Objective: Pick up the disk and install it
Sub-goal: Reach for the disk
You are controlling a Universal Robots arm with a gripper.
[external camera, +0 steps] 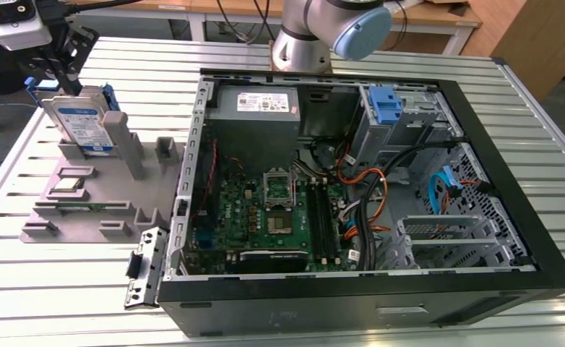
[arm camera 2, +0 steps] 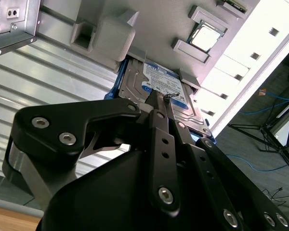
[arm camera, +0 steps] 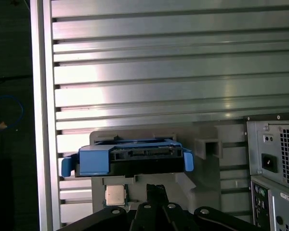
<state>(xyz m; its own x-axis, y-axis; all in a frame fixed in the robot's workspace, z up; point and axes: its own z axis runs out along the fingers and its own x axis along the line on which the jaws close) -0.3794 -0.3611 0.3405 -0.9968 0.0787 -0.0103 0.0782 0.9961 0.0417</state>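
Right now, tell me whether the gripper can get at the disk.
Probably yes: the gripper hangs right above the disk, which stands on edge in the grey holder, its top edge uncovered.

Flat rectangular silver-metal disk (external camera: 80, 123) with a smooth, slightly glossy blue-and-white label and blue plastic side rails. Grey moulded holder (external camera: 109, 199) of matt plastic. Slatted silver table (external camera: 61, 289) of brushed metal with a bright sheen. Black gripper (arm camera 2: 160, 98), matt finish, with shiny metal screws.
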